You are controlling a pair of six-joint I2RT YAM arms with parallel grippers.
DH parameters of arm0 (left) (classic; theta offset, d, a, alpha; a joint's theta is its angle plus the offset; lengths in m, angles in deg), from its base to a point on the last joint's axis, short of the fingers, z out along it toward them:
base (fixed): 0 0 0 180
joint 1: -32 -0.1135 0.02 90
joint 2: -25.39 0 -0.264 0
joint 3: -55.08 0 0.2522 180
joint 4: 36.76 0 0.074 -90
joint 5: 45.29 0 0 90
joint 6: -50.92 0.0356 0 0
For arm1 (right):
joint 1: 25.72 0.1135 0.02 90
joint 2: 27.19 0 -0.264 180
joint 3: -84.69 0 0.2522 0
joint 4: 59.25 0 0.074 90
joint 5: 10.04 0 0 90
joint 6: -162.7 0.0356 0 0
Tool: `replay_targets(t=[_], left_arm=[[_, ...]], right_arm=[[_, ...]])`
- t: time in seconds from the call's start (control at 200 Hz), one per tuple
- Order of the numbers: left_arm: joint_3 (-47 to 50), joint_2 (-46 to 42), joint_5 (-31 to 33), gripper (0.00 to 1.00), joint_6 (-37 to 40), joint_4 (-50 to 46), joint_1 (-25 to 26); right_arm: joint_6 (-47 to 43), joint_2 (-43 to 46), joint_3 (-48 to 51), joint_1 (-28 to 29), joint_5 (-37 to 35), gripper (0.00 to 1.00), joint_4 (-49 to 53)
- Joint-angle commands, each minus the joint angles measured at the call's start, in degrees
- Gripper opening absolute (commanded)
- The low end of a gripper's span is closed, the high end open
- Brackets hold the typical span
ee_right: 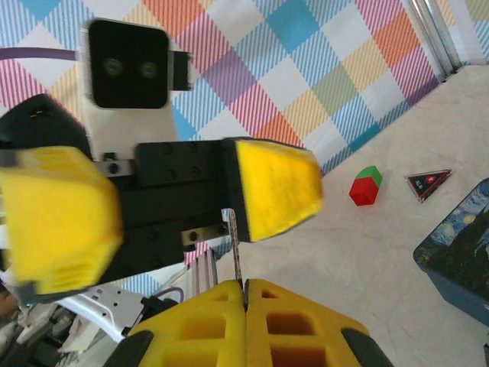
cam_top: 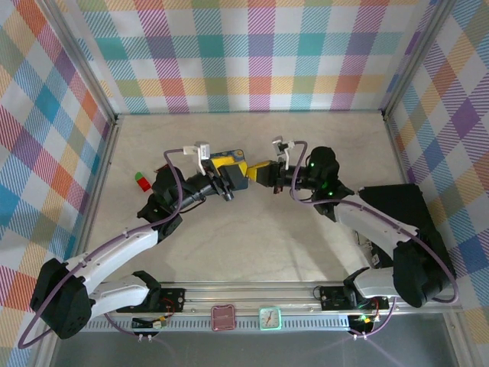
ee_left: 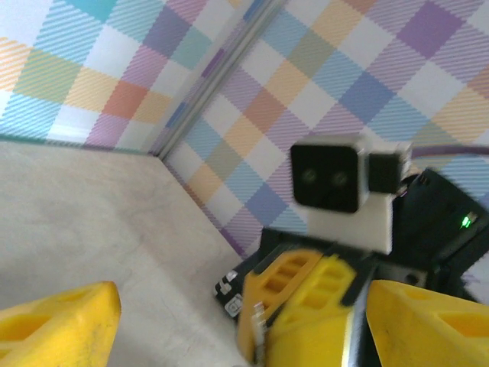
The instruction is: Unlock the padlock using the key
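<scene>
My right gripper (ee_right: 246,287) is shut on the key (ee_right: 234,245), a thin metal sliver sticking straight out from between its yellow fingers. The left gripper (ee_left: 244,306) faces it with its fingers (ee_left: 61,321) spread wide and open, and the right gripper's tip and the key (ee_left: 260,325) lie in the gap. From above, the left gripper (cam_top: 233,174) and right gripper (cam_top: 257,173) meet mid-table. A small blackish block with white marks (ee_left: 229,294) peeks out behind the right finger. I cannot tell whether it is the padlock.
The blue starry-night tin (ee_right: 458,248) stands on the table below the two grippers. A red-and-green piece (ee_right: 367,186) and a dark triangular piece (ee_right: 428,183) lie further off, toward the left wall. The red-and-green piece (cam_top: 141,180) sits left of the left arm. Checkered walls enclose the table.
</scene>
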Motion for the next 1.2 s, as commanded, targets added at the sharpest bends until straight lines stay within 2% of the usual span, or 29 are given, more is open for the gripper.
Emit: replay_targets(t=[0.0,0.14,0.205,0.395,0.49,0.55,0.64,0.66,0.725,0.81,0.865,1.195], left_arm=[[-2.71,1.64,-7.17,0.83,0.4,-0.44,-0.64],[-3.26,2.97,-10.19,0.78,-0.62,2.47,-0.64],[-3.46,3.08,-10.55,0.72,-0.73,3.01,-0.64],[-3.89,4.42,-12.15,0.38,-1.71,4.18,-0.64],[-3.68,4.76,-12.18,0.31,-2.25,4.86,-0.56],[-3.44,4.81,-12.06,0.22,-2.4,5.0,-0.55],[-3.68,4.76,-11.99,0.0,-2.19,4.45,-0.55],[-3.7,4.73,-11.78,0.0,-2.05,4.25,-0.57],[-3.46,4.43,-10.89,0.0,-1.98,3.82,-0.55],[-3.13,4.17,-9.3,0.0,-2.18,3.89,-0.56],[-2.79,4.31,-8.62,0.0,-2.97,4.85,-0.56],[-2.31,5.18,-8.17,0.0,-4.98,7.42,-0.54]], right_arm=[[-6.01,0.95,-3.16,-0.92,5.3,0.0,10.67],[-5.79,0.86,-3.77,-1.39,6.97,0.0,10.9],[-5.86,0.73,-3.81,-1.4,6.83,0.0,10.89],[-5.06,0.26,-3.5,-1.5,7.08,0.0,9.17],[-4.41,0.0,-3.36,-1.48,6.86,0.0,8.16],[-4.34,-0.29,-3.4,-1.56,6.8,0.0,7.83],[-3.85,-0.54,-3.5,-1.63,6.85,0.0,7.35],[-3.77,-0.48,-3.42,-1.64,6.78,0.0,7.29],[-3.59,0.18,-3.17,-1.78,6.08,0.1,7.19],[-2.76,1.95,-1.59,-2.0,4.17,0.34,5.74],[-1.66,2.72,-0.34,-2.17,3.29,0.44,4.13],[6.06,-0.14,2.65,-2.44,6.28,0.44,-7.74]])
